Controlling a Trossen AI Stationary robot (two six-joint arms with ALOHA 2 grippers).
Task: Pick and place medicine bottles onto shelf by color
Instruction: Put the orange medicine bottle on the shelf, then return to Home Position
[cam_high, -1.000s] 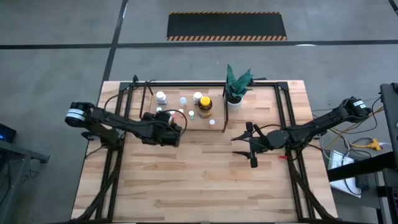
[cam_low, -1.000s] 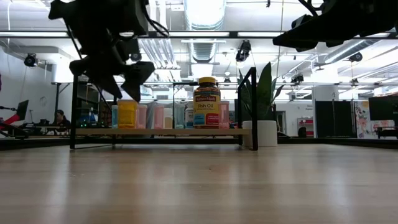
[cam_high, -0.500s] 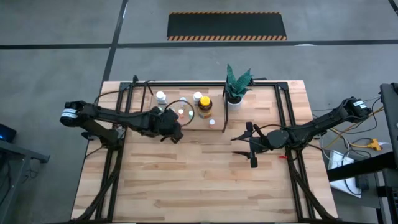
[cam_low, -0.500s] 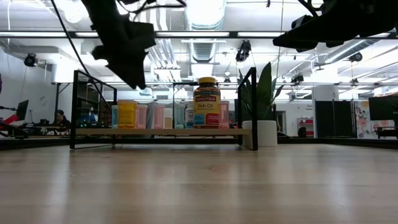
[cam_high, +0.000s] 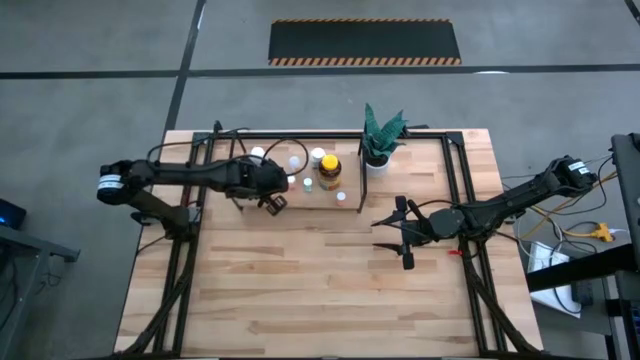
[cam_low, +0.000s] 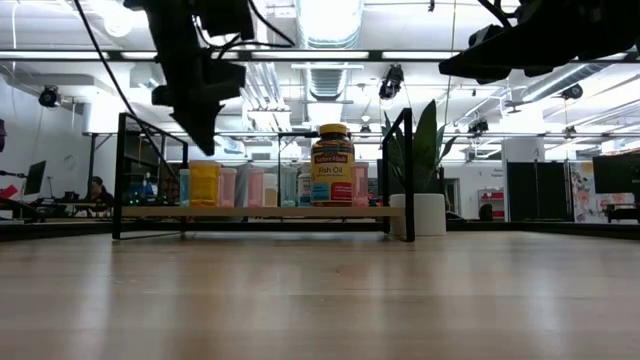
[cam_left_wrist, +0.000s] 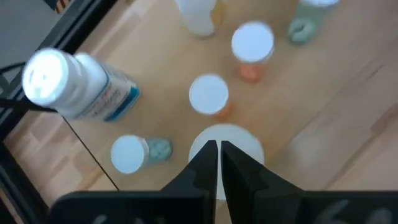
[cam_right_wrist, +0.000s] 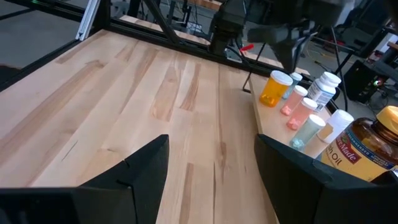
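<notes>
Left hand (cam_high: 272, 201): hovering above the near-left part of the shelf (cam_high: 352, 208), fingers pressed together with nothing between them
Below it: the left wrist view looks straight down past the closed tips onto a wide white cap (cam_left_wrist: 227, 149), with six more bottles standing around it
Medicine bottles (cam_low: 262, 187): all standing upright in a cluster on the shelf, long axes vertical, caps up; the big amber fish-oil bottle (cam_low: 332, 166) stands near the cluster's right end as the low view shows it
Bearing: only the nearest bottles lie under or just beyond the left hand, the rest off to the right along the shelf, so picking those takes a move sideways and then down, once the fingers have parted
Nearer arm: the left, no contest
Right hand (cam_high: 403, 232): parked over bare bench (cam_high: 300, 290) off the shelf's right side, fingers spread wide, empty, well apart from the bottles
Plant (cam_high: 380, 135): in its white pot at the far right corner of the shelf, clear of both arms
Hard to read: cap colours, since most read white from above and the pinks and the orange show only in the bottle bodies
Hidden: the left arm covers part of the cluster in the high view, so the bottle count is uncertain
Cannot tell: how high the closed tips ride above the white cap
</notes>
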